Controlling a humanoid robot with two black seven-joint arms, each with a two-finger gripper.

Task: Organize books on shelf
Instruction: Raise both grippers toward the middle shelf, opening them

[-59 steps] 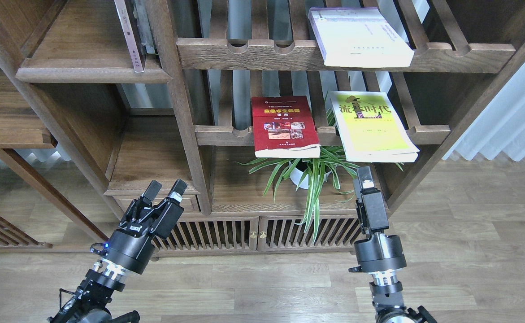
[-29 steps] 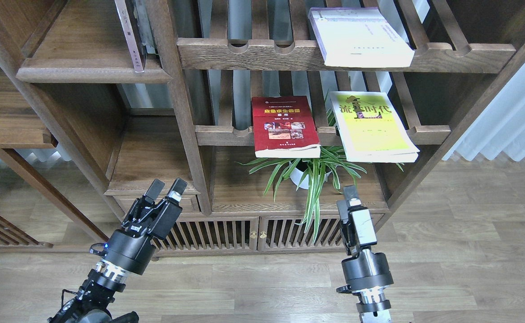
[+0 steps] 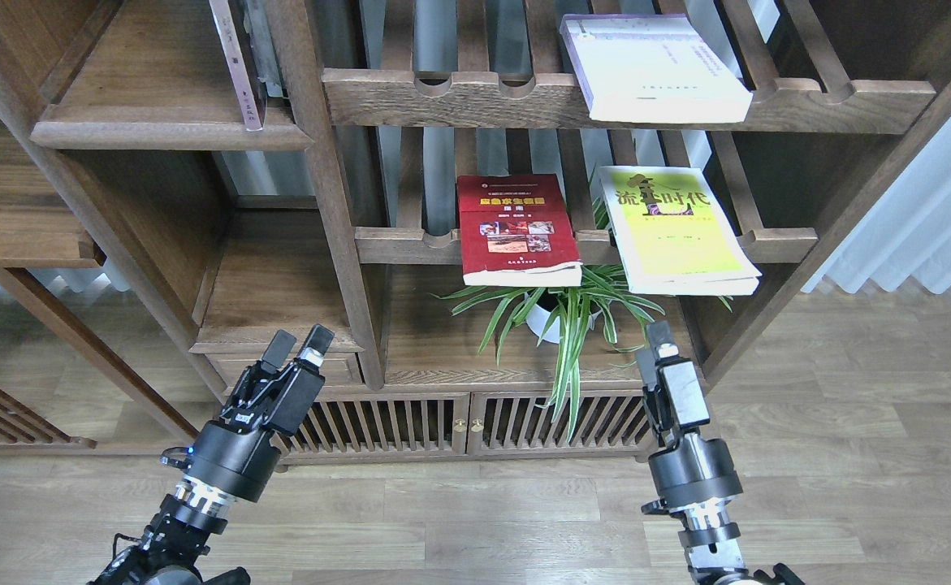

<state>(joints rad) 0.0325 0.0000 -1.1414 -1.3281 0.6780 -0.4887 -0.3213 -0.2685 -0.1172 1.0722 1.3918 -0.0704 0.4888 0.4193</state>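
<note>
The red book (image 3: 517, 230) and yellow-green book (image 3: 676, 230) lie flat on the middle slatted shelf (image 3: 410, 244), the white book (image 3: 652, 67) above. The left gripper (image 3: 297, 343) holds its fingers apart, empty; the right gripper (image 3: 659, 335) shows edge-on, so I cannot tell.

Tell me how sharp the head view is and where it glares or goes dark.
Head view: evenly lit and sharp, with the titles on the red book and the yellow-green book crisp; the white book is bright, its print faint; the curtain at right is near washed out; the bay behind the white book is clear to see; both grippers show no motion blur.
</note>
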